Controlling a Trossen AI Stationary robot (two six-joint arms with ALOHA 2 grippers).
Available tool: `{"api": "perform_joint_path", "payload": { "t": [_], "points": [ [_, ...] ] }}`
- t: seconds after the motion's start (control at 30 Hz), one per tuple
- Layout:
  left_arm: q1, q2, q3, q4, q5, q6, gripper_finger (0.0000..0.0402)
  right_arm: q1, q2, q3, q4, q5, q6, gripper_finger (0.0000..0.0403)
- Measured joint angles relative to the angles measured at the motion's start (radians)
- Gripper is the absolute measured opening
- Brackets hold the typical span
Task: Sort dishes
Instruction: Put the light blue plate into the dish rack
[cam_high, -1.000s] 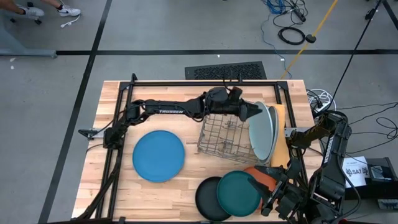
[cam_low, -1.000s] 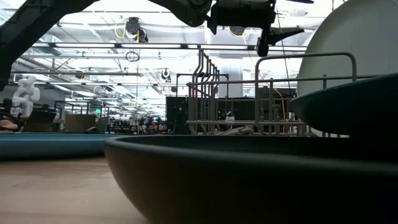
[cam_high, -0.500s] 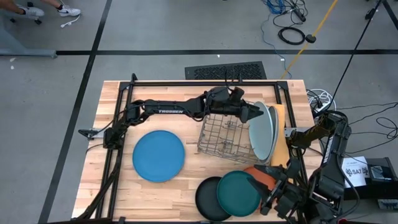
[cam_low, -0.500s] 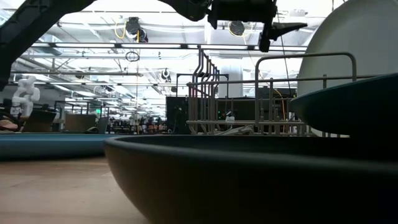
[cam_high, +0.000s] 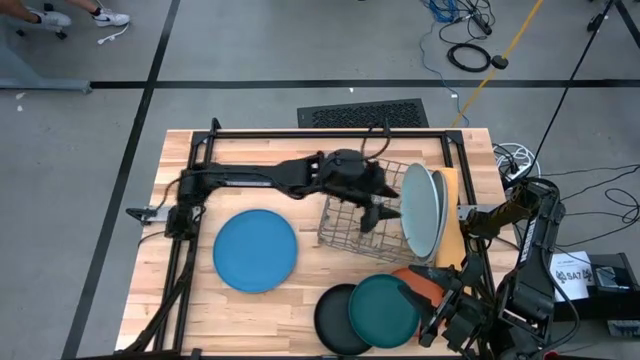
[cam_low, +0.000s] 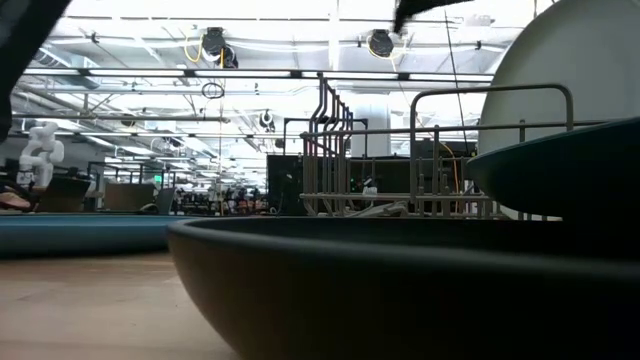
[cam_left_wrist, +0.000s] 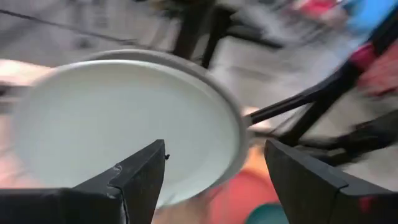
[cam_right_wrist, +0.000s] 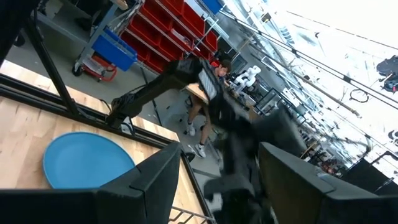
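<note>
Two large plates, pale blue (cam_high: 418, 212) and grey (cam_high: 438, 205), stand on edge at the right end of the wire rack (cam_high: 355, 222). The left wrist view shows the pale plate (cam_left_wrist: 118, 124) with the grey rim (cam_left_wrist: 234, 118) behind it. The medium blue plate (cam_high: 255, 250) lies flat on the table at the left. Black (cam_high: 335, 320), dark teal (cam_high: 385, 308) and orange (cam_high: 422, 283) plates overlap near the front edge. My left gripper (cam_high: 376, 212) hovers open over the rack, left of the standing plates and clear of them. My right gripper (cam_right_wrist: 217, 186) waits open at the table's right side.
A tan board (cam_high: 452, 225) stands just right of the upright plates. Black frame rails (cam_high: 320, 133) run along the table's far and side edges. In the low view the black plate's rim (cam_low: 400, 270) fills the foreground, with the rack (cam_low: 400, 150) behind it.
My left gripper has drawn back from the standing plates toward the table's left and near edge, has moved almost out of the low view's top while staying at about the same height, and has rolled about its own axis. The two plates stay upright in the rack.
</note>
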Motion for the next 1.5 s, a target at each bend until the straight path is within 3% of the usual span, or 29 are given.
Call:
{"api": "perform_joint_path", "payload": {
  "t": [0.17, 0.4, 0.6, 0.73, 0.97, 1.0, 1.13, 1.33, 1.5],
  "points": [
    [-0.082, -0.164, -0.001, -0.211, -0.339, 0.121, 0.0273, -0.002, 0.0, 0.0, 0.001, 0.0, 0.02, 0.021],
    [-0.242, -0.421, -0.104, -0.307, -0.699, 0.184, 0.0273, -0.058, 0.0, 0.0, 0.009, 0.0, 0.112, 0.021],
    [-0.423, -0.599, -0.321, -0.324, -0.961, 0.098, 0.0273, -0.171, -0.004, 0.017, 0.074, -0.025, 0.114, 0.021],
    [-0.53, -0.685, -0.524, -0.286, -1.087, -0.033, 0.0273, -0.262, -0.021, 0.157, 0.188, -0.127, 0.022, 0.021],
    [-0.63, -0.722, -0.879, -0.08, -1.159, -0.268, 0.0273, -0.374, -0.017, 0.378, 0.091, -0.151, -0.075, 0.021],
    [-0.635, -0.722, -0.922, -0.038, -1.156, -0.29, 0.0273, -0.387, -0.019, 0.39, 0.055, -0.197, -0.044, 0.021],
    [-0.65, -0.714, -1.071, 0.163, -1.139, -0.294, 0.0273, -0.471, 0.007, 0.39, -0.142, -0.608, 0.266, 0.021],
    [-0.649, -0.714, -1.145, 0.278, -1.136, -0.217, 0.0273, -0.612, 0.154, 0.421, -0.329, -0.88, 0.409, 0.021],
    [-0.65, -0.714, -1.145, 0.299, -1.129, -0.175, 0.0273, -0.792, 0.164, 0.576, -0.839, -1.039, 0.772, 0.021]
  ]
}}
